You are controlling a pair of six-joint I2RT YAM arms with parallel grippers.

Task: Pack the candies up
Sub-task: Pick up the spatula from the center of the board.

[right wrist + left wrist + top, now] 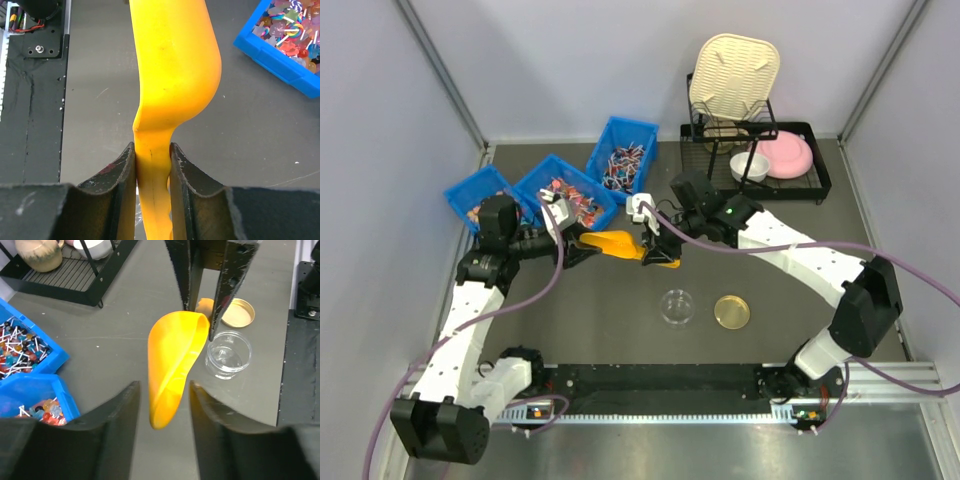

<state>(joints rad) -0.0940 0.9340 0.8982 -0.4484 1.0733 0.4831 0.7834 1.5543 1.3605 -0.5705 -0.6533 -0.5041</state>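
The candies [565, 190] are tiny red, orange and pink sweets in the middle blue bin at the back left; they also show in the left wrist view [45, 410]. A yellow scoop [612, 244] hangs above the table between the two grippers. My right gripper [660, 250] is shut on the scoop's handle [152, 165]. My left gripper [578, 245] is open, with the tip of the scoop's bowl [172, 365] between its fingers, not touching. No sweets show in the scoop. A clear jar [677, 307] and its gold lid [731, 312] lie in front.
A blue bin of stick sweets [623, 158] stands right of the candies' bin, another blue bin [478, 195] to its left. A black dish rack [760, 160] with a pink bowl, a white bowl and a cream plate stands at the back right.
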